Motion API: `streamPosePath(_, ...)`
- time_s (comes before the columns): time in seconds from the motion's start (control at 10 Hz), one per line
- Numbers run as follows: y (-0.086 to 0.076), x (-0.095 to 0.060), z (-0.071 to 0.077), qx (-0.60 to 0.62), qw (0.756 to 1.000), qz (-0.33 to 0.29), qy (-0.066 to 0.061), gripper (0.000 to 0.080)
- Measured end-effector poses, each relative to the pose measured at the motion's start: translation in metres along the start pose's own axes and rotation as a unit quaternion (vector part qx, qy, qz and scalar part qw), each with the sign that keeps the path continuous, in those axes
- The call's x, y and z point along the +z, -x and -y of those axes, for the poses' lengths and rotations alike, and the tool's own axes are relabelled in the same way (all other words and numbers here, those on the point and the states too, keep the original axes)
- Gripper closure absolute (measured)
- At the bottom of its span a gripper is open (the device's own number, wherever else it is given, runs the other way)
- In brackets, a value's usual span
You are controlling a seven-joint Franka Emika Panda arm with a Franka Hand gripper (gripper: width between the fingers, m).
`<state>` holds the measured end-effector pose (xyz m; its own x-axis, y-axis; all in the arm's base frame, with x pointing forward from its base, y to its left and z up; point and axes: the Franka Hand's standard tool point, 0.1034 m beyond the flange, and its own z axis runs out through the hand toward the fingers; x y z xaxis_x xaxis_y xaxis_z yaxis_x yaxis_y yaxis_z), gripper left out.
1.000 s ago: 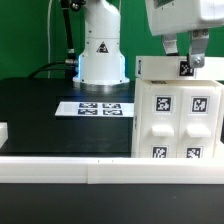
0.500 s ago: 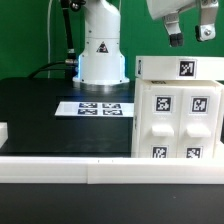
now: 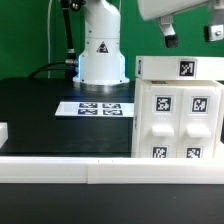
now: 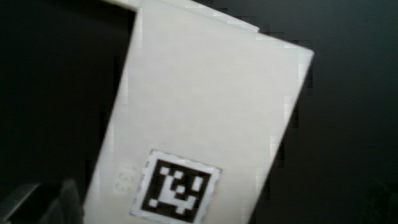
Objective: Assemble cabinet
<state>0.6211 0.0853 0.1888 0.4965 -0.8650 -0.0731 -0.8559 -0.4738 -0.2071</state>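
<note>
The cabinet (image 3: pixel 178 115) is the big white block at the exterior view's right, with square tags on its front. A flat white top part with one tag (image 3: pixel 186 68) lies on it. My gripper (image 3: pixel 190 35) hangs above that top part, clear of it, with its fingers (image 3: pixel 170 38) spread apart and nothing between them. The wrist view looks down on the white top part (image 4: pixel 205 110) and its tag (image 4: pixel 178 185); my fingers do not show clearly there.
The marker board (image 3: pixel 98 107) lies on the black table in front of the robot base (image 3: pixel 100 50). A small white block (image 3: pixel 3 132) sits at the exterior view's left edge. A white rail (image 3: pixel 60 168) runs along the front.
My gripper has risen from the cabinet's top part, where its fingers stood at the tag, to well above it. The cabinet has not moved.
</note>
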Motion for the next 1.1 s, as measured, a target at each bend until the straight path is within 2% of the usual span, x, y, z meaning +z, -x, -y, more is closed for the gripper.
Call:
streamPosePath(0.3,-0.0009,-0.0004,0.0022,-0.169,0.985,0.010,0.008,0.0002)
streamPosePath(0.7,-0.0018,0.0005,0.0020,-0.299,0.954,0.010,0.006,0.0002)
streamPosePath(1.0,-0.0029,0.0015,0.0004,-0.459,0.889,0.006,0.013,0.0002)
streamPosePath(1.1,-0.0043,0.0035,-0.0012,-0.531,0.847,0.008,0.014,0.0002)
